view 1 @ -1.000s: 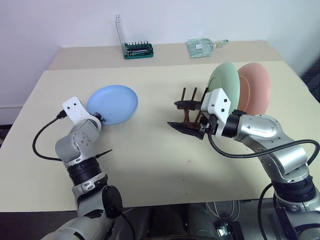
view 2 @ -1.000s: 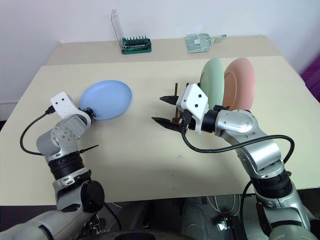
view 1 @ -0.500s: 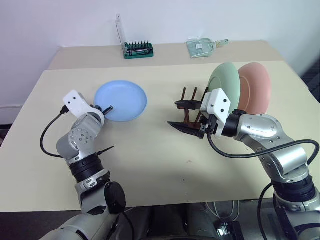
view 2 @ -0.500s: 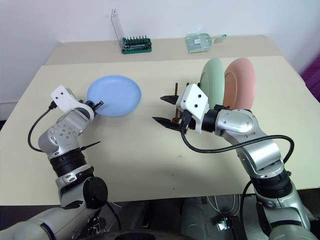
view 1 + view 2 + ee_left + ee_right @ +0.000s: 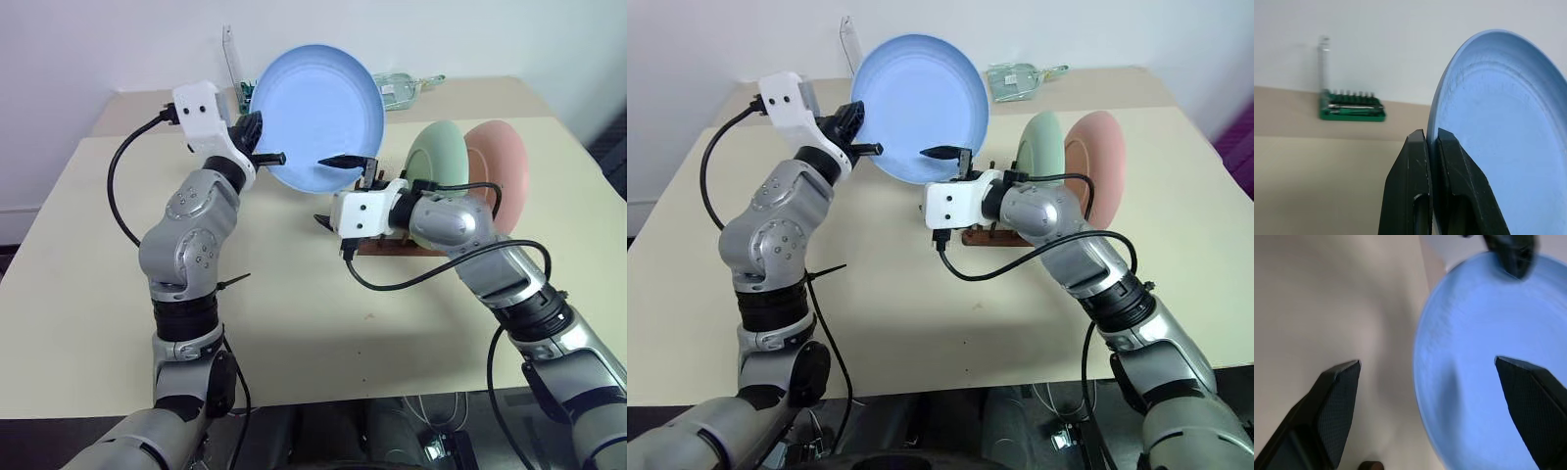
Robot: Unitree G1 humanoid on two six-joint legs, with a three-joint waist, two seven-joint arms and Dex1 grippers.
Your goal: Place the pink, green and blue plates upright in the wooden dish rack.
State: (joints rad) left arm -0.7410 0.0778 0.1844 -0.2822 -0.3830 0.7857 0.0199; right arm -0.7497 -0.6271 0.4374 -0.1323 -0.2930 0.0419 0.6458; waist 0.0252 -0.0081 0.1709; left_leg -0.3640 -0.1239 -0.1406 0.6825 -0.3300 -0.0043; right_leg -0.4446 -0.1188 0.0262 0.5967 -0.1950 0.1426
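Blue plate (image 5: 318, 116) is off the counter (image 5: 88, 255) now. A second ago it lay flat near the counter's left side with the left claw (image 5: 257, 143) at its rim; now that claw is clamped shut on the rim, one finger on each face, and has swung the plate up and toward the middle, held high and nearly on edge, face toward the robot.

Right claw (image 5: 334, 188) has changed too: it was hovering part-open in front of the wooden dish rack (image 5: 377, 239); now it has rolled over and spread wide, one finger (image 5: 942, 152) across the plate's lower face, the other below the rim. From its wrist camera the jaws straddle the plate edge without gripping, so it holds nothing yet.

Green plate (image 5: 438, 171) and pink plate (image 5: 502, 174) already stand upright in the rack, toward the counter's right side, unchanged.

My read: two of three are done, and this is a handover of the last plate. Left arm lifted it, right one looks set to take the rim and carry it to the free pegs to the left of the green one. Risk is the plate slipping if left lets go before right has closed.
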